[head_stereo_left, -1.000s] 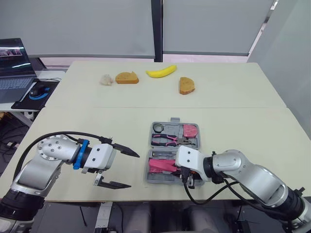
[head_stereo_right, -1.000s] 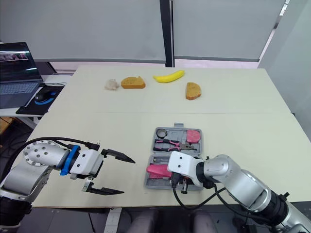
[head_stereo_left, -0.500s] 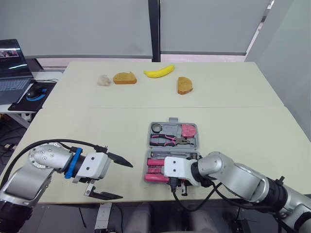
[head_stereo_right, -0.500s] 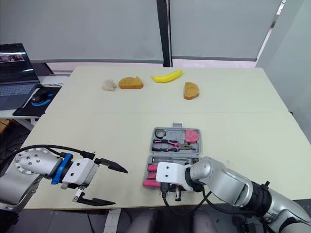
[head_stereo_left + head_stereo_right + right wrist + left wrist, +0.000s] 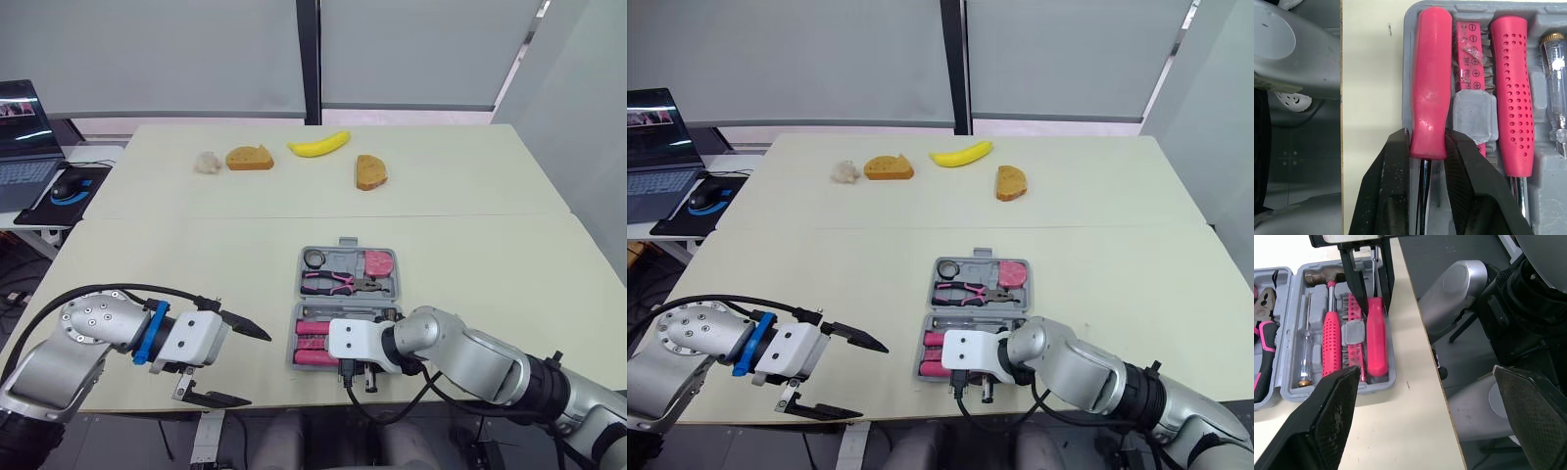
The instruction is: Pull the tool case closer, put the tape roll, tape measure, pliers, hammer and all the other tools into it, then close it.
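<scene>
The grey tool case (image 5: 349, 242) lies open near the table's front edge. Its far half holds the tape roll (image 5: 314, 258), pliers (image 5: 333, 282) and pink tape measure (image 5: 382, 262). The near half holds the hammer (image 5: 1511, 88), a bit set (image 5: 1469, 63) and a tester screwdriver (image 5: 1555, 98). My right gripper (image 5: 1421, 142) is shut on a pink-handled screwdriver (image 5: 1430, 98), which lies in the case's front slot. My left gripper (image 5: 257, 367) hovers open to the left of the case, fingers wide apart and holding nothing.
At the far side of the table lie a banana (image 5: 318, 145), two bread pieces (image 5: 250, 158) (image 5: 370, 171) and a white crumpled lump (image 5: 207, 162). A laptop (image 5: 24, 137) and mouse (image 5: 67, 186) sit on a side desk at the left.
My right gripper has moved left with the pink screwdriver, which went from tilted over the case to flat in the front slot. The left gripper has sunk slightly.
</scene>
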`<state>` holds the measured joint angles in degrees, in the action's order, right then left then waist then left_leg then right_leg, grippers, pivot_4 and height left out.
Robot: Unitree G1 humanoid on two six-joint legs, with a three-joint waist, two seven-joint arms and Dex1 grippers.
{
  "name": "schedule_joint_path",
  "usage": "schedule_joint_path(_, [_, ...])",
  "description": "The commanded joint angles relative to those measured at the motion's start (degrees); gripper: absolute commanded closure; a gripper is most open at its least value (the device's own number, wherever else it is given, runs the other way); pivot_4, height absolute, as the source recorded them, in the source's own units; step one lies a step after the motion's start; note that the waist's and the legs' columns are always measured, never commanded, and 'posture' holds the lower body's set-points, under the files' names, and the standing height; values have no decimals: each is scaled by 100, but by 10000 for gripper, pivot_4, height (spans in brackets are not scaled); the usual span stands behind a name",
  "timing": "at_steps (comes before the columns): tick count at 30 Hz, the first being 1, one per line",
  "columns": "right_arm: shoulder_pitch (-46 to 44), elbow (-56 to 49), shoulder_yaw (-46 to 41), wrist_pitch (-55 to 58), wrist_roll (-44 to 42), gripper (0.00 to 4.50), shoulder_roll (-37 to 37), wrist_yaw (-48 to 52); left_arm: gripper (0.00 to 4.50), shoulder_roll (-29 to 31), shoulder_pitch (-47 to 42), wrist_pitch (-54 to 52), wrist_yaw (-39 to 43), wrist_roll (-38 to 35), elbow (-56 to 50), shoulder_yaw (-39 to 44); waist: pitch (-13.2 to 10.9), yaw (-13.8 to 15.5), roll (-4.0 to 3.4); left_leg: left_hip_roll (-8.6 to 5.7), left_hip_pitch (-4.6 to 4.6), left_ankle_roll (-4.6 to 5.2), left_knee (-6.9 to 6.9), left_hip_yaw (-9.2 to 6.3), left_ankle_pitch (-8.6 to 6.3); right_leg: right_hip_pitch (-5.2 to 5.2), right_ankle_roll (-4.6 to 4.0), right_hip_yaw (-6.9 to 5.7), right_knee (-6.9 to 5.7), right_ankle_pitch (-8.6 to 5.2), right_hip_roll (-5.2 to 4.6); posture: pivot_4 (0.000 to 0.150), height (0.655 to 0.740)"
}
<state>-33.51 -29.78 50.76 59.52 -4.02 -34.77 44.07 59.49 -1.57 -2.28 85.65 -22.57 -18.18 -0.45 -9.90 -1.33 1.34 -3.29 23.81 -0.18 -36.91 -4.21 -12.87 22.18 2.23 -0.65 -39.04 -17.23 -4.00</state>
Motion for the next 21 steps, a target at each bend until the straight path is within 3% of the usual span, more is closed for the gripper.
schedule_joint_path(1, [-88,-15,-1,-113,49,38039,75,76,0,104,56,-1,6,-83,-149,164,0,-6,0,1,0,0,0,0,0,0,0,0,0,0,1,1500,7400])
schedule_joint_path(8, [-43,122,-9,-176,93,38039,149,175,0,84,12,-17,-27,-75,-148,140,0,-8,0,0,0,0,0,0,0,0,0,0,0,0,1,1500,7400])
schedule_joint_path(10, [-28,82,-105,-155,48,30914,158,185,0,90,63,-4,-21,-76,-158,145,0,-9,0,0,0,0,0,0,0,0,0,0,0,0,1,1500,7400])
schedule_joint_path(15, [-88,-47,-274,-119,12,20093,118,233,0,56,89,54,-23,-52,-126,122,0,-10,0,1,0,0,0,0,0,1,0,0,0,0,1,1500,7400])
schedule_joint_path(21, [-50,-438,-809,-189,-258,20093,-24,449,0,-27,-44,-17,-83,-84,-127,44,0,-10,0,1,1,0,1,-1,0,0,0,-1,0,0,1,1500,7400])
